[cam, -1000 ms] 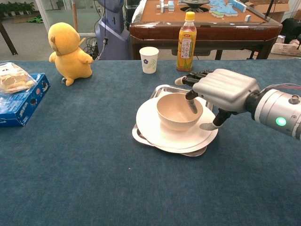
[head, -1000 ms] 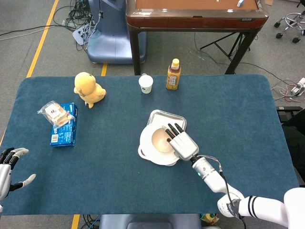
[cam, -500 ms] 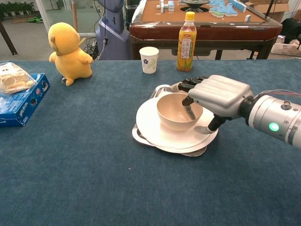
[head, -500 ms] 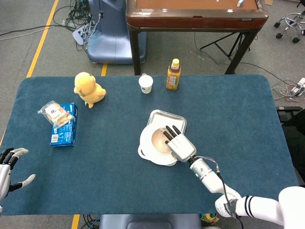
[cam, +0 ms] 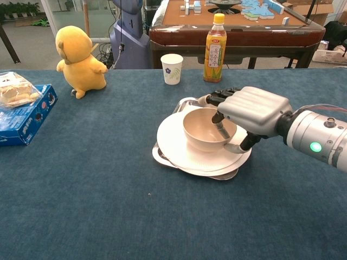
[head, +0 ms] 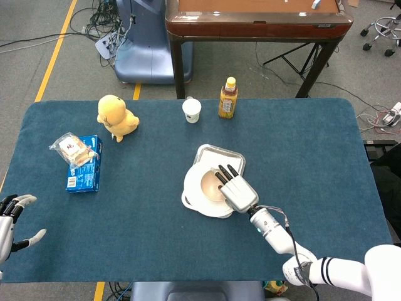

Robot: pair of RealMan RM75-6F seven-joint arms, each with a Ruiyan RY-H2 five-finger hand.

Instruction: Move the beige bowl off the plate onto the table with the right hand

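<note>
- A blue carpeted table (cam: 81,206) lies under me, with a wooden table behind it.
- My right hand (cam: 252,111) pinches the rim of the round beige bowl (cam: 206,129), fingers inside, thumb outside.
- The bowl sits on the white round plate (cam: 173,146), mouth up and slightly tilted; being round, it has no long axis.
- I reckon a rim-only pinch could slip, or drag the plate.

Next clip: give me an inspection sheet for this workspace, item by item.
Surface: blue cloth table.
Job's things: beige bowl on white plate, over a metal tray.
Clutter: yellow plush, paper cup, tea bottle, blue box with snack packet on top.
Hands: right hand grips the bowl rim, finger inside; left hand open at table edge.
Cables: on floor behind.
Surroundings: mahjong table, stool.
</note>
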